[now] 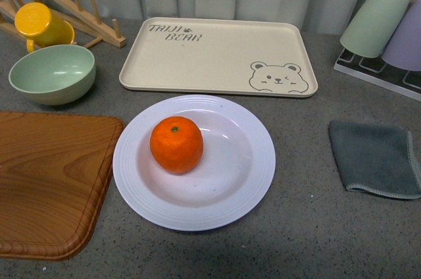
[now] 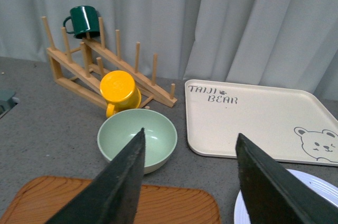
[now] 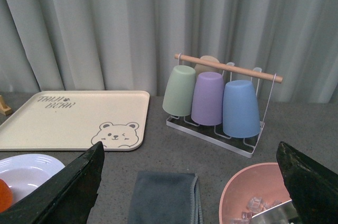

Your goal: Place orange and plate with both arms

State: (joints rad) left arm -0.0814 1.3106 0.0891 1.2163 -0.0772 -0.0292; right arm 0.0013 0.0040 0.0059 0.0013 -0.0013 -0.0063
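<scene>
The orange [image 1: 176,144] sat on the plate [image 1: 258,180], a little left of the plate's middle, with its small green stem dot facing up. The plate lay on the grey counter in the centre of the front view. It was just near of the beige bear tray [image 1: 210,55] and just right of the wooden board [image 1: 46,180], without touching either.

Neither arm appeared in the front view.

In the left wrist view the left gripper [image 2: 190,134] had its two black fingers [image 2: 124,182] about half open with nothing between them. Beyond it stood the pale green bowl [image 2: 138,139], and further off the yellow cup [image 2: 120,91] lay against the wooden rack [image 2: 105,71], which carried a dark green mug [image 2: 83,20]. An edge of the plate showed at the near right.

In the right wrist view the right gripper [image 3: 190,147] was spread wide and held nothing. Near it lay the folded grey cloth [image 3: 166,197]. To the right of the cloth was a pink bowl [image 3: 237,197] holding something I could not make out. Far behind them, a wire stand [image 3: 211,129] with a wooden bar held upturned cups: green [image 3: 179,91], purple [image 3: 207,99] and blue [image 3: 240,109], with a beige one half hidden behind. At the near left of this view, part of the plate and a sliver of the orange were visible.

In the front view the cloth lay well right of the plate, and the green bowl stood at the far left, beside the yellow cup.
</scene>
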